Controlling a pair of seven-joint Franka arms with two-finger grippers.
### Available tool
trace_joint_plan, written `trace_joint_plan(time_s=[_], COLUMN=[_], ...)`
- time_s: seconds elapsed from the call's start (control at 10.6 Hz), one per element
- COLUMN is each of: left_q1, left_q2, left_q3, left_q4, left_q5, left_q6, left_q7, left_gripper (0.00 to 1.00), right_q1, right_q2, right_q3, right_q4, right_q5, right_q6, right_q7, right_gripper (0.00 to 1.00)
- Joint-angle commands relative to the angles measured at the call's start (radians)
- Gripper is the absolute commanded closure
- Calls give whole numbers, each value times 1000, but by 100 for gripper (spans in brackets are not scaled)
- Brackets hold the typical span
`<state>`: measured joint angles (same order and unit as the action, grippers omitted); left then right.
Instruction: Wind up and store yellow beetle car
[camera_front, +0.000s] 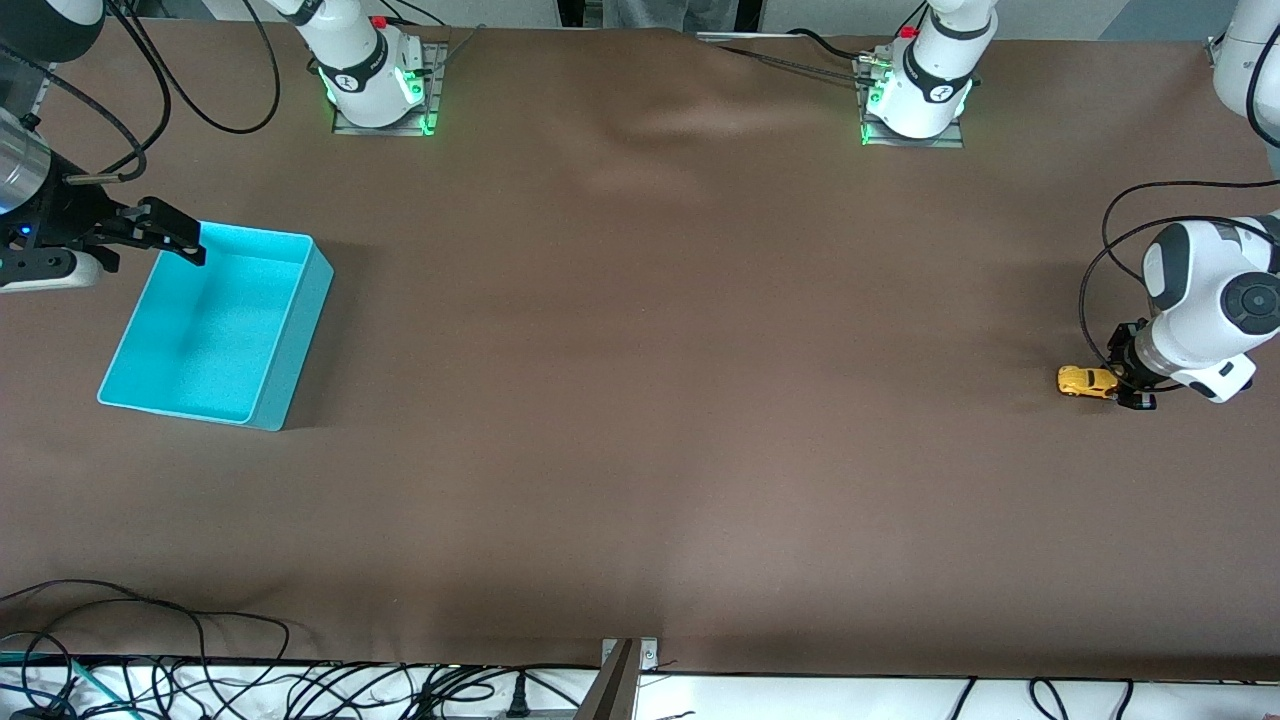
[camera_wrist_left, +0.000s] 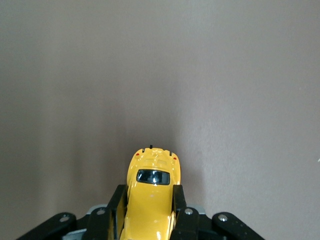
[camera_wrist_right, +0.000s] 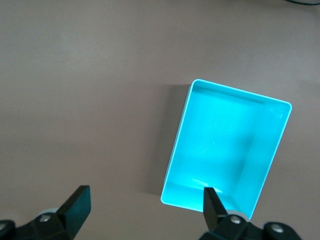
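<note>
yellow beetle car (camera_front: 1086, 381) sits at the left arm's end of the table, wheels down on the brown table cover (camera_front: 640, 400). left gripper (camera_front: 1132, 385) is low at the cover w/ fingers clamped on the car's sides; front view shows most of the body sticking out past the fingers toward the table's middle. left wrist view: car (camera_wrist_left: 150, 197) seen from above, rounded yellow roof, one dark window facing up, two small red dots near the outer end. black fingers (camera_wrist_left: 116, 210) press on both flanks, touching the paint. can't tell if wheels bear on the cover or ride just off it.

turquoise bin (camera_front: 215, 325) is at the right arm's end, well apart from the car, standing upright, open top, nothing inside. right wrist view gives the same: bin (camera_wrist_right: 227, 150) empty, pale sheen on its floor.

right gripper (camera_front: 160, 232) hangs in the air over the bin's rim at the corner toward the bases, fingers spread wide, holding nothing. right wrist view shows both fingers (camera_wrist_right: 77, 207) far apart, one over bare cover, one over the bin's edge.

black cables (camera_front: 150, 680) lie along the table's camera-side edge. arm bases (camera_front: 375, 85) lit green along the top.
</note>
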<state>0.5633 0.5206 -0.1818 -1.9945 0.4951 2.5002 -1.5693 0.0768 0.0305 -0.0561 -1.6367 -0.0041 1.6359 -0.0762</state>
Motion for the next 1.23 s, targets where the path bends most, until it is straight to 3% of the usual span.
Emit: trace_joint_plan(time_s=[0.0, 0.57, 1.14], left_q1=[35, 50, 35], left_q2=[12, 49, 27], left_q3=[-7, -22, -142], left_q4=[28, 89, 88], left_q5=[21, 8, -29], left_q6=[5, 5, -70], left_q7=[17, 17, -30], left_gripper=[100, 100, 100], right_q1=[-2, -2, -2], right_q2=[-11, -11, -9], right_q3=[-1, -1, -1], right_q4=[-9, -9, -9], right_q5=[-13, -13, -13], right_q6=[1, 1, 2], right_q7=[-10, -10, -10], right_gripper=[0, 0, 0])
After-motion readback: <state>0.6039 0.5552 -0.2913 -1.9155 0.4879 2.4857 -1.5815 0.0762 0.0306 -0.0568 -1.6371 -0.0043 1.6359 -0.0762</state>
